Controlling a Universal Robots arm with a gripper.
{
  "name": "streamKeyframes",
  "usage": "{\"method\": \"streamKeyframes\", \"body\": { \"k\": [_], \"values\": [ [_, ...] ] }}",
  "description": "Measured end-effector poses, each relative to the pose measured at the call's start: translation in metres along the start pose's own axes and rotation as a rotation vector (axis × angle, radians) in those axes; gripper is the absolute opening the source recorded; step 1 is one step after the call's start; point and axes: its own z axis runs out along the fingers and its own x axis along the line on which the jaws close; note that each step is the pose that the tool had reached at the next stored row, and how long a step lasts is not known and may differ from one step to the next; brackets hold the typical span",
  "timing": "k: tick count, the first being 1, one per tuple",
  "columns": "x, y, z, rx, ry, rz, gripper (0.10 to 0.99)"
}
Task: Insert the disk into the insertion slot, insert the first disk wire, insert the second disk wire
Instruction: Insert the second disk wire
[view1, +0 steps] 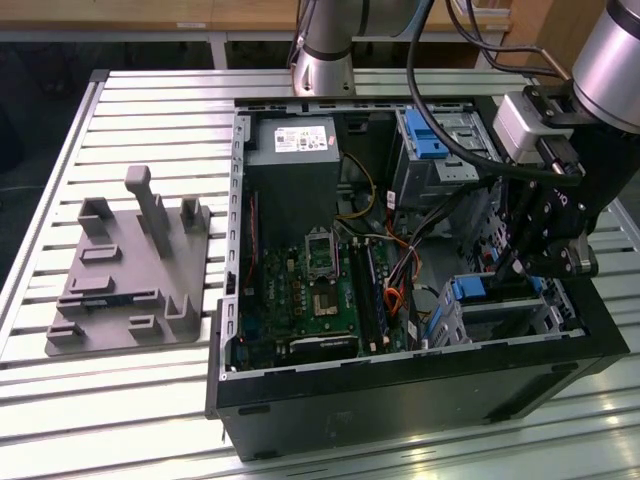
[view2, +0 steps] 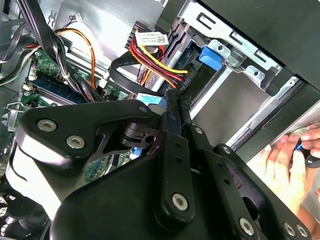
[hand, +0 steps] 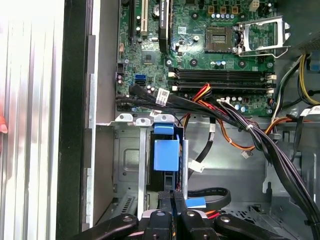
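Note:
In the exterior view my gripper reaches down into the open computer case, just over the insertion slot at the near right corner. The disk sits inside that silver cage, its blue carrier end facing up. In both wrist views the gripper has its fingers pressed together. A light blue connector on a black flat disk wire sticks out at their tips. A bundle of red, yellow and black wires runs to the cage.
A taller silver bay with a blue latch stands at the back right. The motherboard and power supply fill the case's left. Loose cables cross beside the cage. A grey fixture lies on the table. A person's hand is outside the case.

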Motion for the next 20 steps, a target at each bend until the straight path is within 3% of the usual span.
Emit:
{"method": "streamKeyframes", "body": {
  "k": [9, 20],
  "values": [
    [-0.0022, 0.0018, -0.0008, 0.000, 0.0010, 0.000, 0.149],
    [-0.0052, 0.0025, -0.0079, 0.000, 0.0026, 0.000, 0.149]
  ]
}}
